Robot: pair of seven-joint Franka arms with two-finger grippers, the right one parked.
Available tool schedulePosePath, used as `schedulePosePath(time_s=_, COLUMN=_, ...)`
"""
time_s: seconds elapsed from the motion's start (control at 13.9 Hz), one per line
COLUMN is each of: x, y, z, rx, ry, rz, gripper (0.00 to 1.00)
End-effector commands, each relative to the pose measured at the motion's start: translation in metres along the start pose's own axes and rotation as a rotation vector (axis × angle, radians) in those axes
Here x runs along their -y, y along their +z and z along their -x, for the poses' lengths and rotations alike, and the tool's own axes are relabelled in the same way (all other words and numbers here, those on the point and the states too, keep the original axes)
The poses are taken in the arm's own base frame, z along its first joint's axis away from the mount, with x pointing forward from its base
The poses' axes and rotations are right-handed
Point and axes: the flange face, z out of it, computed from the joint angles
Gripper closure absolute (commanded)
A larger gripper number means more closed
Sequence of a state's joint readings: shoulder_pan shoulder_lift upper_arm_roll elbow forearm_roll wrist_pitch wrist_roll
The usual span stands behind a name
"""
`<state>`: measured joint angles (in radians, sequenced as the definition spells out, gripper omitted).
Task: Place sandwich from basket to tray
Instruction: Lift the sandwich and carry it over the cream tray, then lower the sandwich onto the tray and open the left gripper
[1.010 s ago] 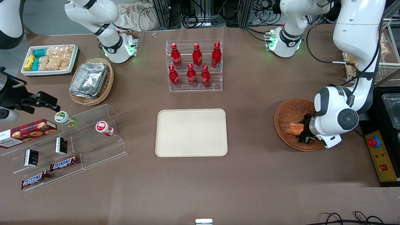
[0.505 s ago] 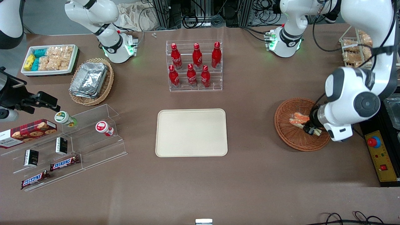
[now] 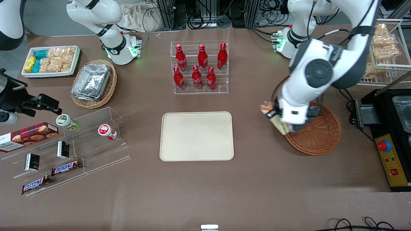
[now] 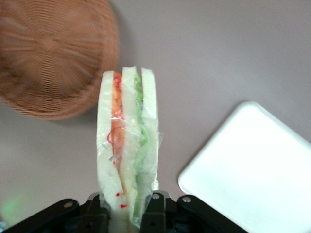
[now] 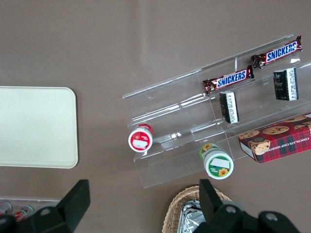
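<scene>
One sandwich (image 4: 127, 145) is sitting clamped in the end effector (image 4: 127, 206). It is hanging above the counter (image 3: 257, 179), between the basket (image 3: 318, 138) and the tray (image 3: 196, 136)

White glossy arm w/ dark grey joint caps, black cables; black hand (image 4: 127, 213), silver screws.

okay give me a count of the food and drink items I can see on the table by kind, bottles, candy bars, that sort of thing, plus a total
Red bottles in the clear rack: 6
Snickers bars: 2
Small round tubs: 2
Small dark boxes: 2
Cookie box: 1
Sandwich, held by the gripper between basket and tray: 1
Total: 14
</scene>
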<state>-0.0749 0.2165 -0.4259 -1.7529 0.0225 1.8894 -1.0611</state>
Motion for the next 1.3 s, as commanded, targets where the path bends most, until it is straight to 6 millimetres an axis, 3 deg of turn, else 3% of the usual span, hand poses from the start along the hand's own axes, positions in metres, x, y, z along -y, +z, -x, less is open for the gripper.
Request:
schedulePosePath(time_s=0.0, x=-0.063, y=0.03, z=0.049, rx=-0.077, ry=0.205, rz=-0.002, gripper=1.0)
schedulePosePath(time_s=0.07, x=-0.082, y=0.049, z=0.067, rx=-0.089, ry=0.265, rz=-0.019, gripper=1.0)
schedulePosePath(time_s=0.29, x=-0.13, y=0.096, z=0.081, rx=-0.055, ry=0.369, rz=0.007, gripper=1.0)
schedulePosePath(time_s=0.43, x=-0.151, y=0.127, z=0.095, rx=-0.051, ry=0.452, rz=0.052, gripper=1.0)
schedulePosePath(time_s=0.65, x=-0.157, y=0.179, z=0.097, rx=-0.121, ry=0.543, rz=0.005, gripper=1.0)
schedulePosePath(time_s=0.87, x=-0.155, y=0.209, z=0.094, rx=-0.148, ry=0.591, rz=-0.045, gripper=1.0)
schedulePosePath(time_s=0.94, x=-0.156, y=0.217, z=0.094, rx=-0.157, ry=0.603, rz=-0.046, gripper=0.94)
schedulePosePath(time_s=1.01, x=-0.155, y=0.224, z=0.094, rx=-0.153, ry=0.607, rz=-0.043, gripper=0.62)
schedulePosePath(time_s=1.08, x=-0.155, y=0.227, z=0.095, rx=-0.153, ry=0.611, rz=-0.034, gripper=0.01)
schedulePosePath(time_s=1.23, x=-0.154, y=0.226, z=0.095, rx=-0.157, ry=0.611, rz=-0.027, gripper=0.0)
